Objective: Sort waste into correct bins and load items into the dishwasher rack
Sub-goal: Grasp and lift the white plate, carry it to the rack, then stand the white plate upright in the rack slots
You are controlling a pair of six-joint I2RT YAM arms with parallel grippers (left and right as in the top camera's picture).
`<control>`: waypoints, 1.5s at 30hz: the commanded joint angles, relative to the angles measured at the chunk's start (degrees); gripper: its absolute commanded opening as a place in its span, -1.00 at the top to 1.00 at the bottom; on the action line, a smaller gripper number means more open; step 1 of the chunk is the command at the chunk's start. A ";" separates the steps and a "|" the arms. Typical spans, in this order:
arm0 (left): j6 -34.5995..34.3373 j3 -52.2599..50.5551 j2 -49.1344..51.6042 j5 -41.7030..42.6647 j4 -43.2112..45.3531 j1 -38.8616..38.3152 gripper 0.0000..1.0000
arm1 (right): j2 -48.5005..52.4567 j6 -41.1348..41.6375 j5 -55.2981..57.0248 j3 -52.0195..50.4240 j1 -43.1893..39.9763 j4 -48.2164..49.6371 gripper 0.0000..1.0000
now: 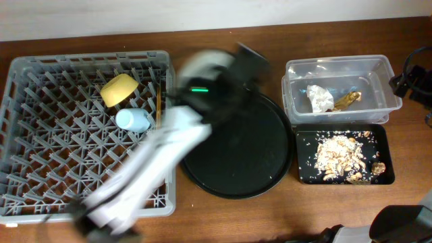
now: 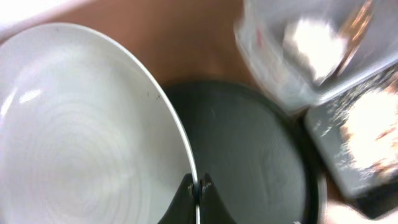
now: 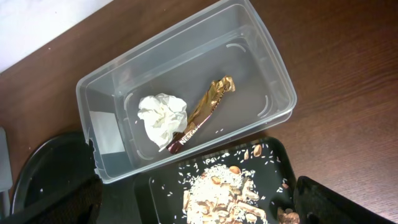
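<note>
My left gripper is shut on the rim of the pale grey-white plate and holds it above the big round black tray; overhead, arm and plate are blurred. The dishwasher rack holds the yellow bowl, the blue cup and the chopsticks. The pink cup is not in view. The clear tub holds the white tissue and the gold wrapper. The shallow black tray holds the food scraps. My right gripper is open and empty above the bins.
The big round black tray lies between the rack and the bins. My right arm hangs at the table's right edge. Bare wooden table runs along the front and back.
</note>
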 commanded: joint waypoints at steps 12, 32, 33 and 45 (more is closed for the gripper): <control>12.87 -0.74 -1.27 87.12 -7.96 50.29 1.00 | 0.20 0.04 0.28 0.17 -0.15 0.02 -0.97; 14.25 -0.85 15.21 86.07 -10.34 53.72 0.99 | 0.20 0.04 0.28 0.17 -0.15 0.02 -0.97; 14.25 -0.85 15.21 85.09 -10.95 54.21 0.99 | 0.20 0.04 0.28 0.17 -0.15 0.02 -0.97; 11.32 -0.96 15.23 84.46 -13.55 55.41 0.99 | 0.20 0.04 0.28 0.17 -0.15 0.02 -0.97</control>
